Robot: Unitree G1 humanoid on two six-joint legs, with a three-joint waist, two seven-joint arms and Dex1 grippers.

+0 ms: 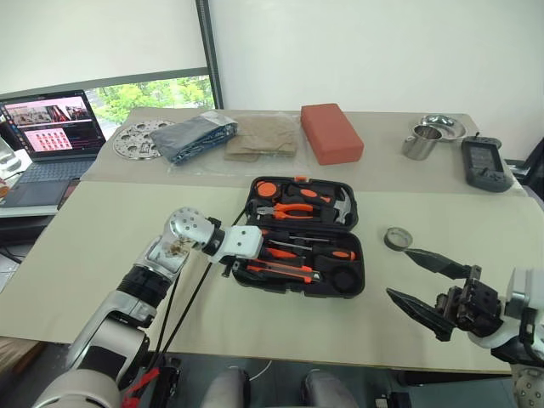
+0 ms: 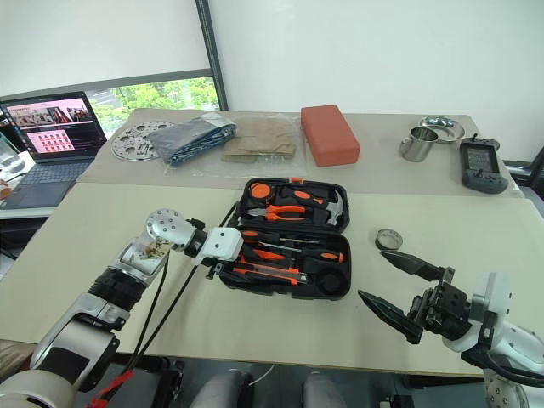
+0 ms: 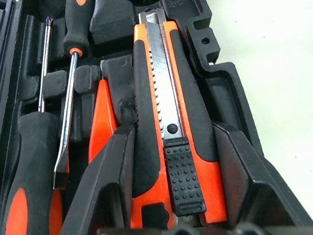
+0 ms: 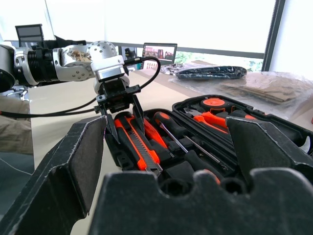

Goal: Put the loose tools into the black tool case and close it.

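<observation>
Tool case (image 1: 299, 293) open mid-table, bare table (image 1: 110, 246) around | left gripper (image 4: 120, 115) astride utility knife (image 3: 168, 122), grip unclear | right gripper (image 1: 416, 280) spread, empty, beside tape roll (image 1: 398, 238)

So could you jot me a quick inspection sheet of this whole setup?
Surface: beige table.
Job's things: black tool case open; utility knife and screwdrivers in slots; tape roll loose on the table.
Clutter: red block, metal cup, steel bowl, folded cloth, handheld device.
Claws: left claw straddling the knife; right claw open, empty.
Cables: black cables along the left arm.
Surroundings: laptop, window.
</observation>
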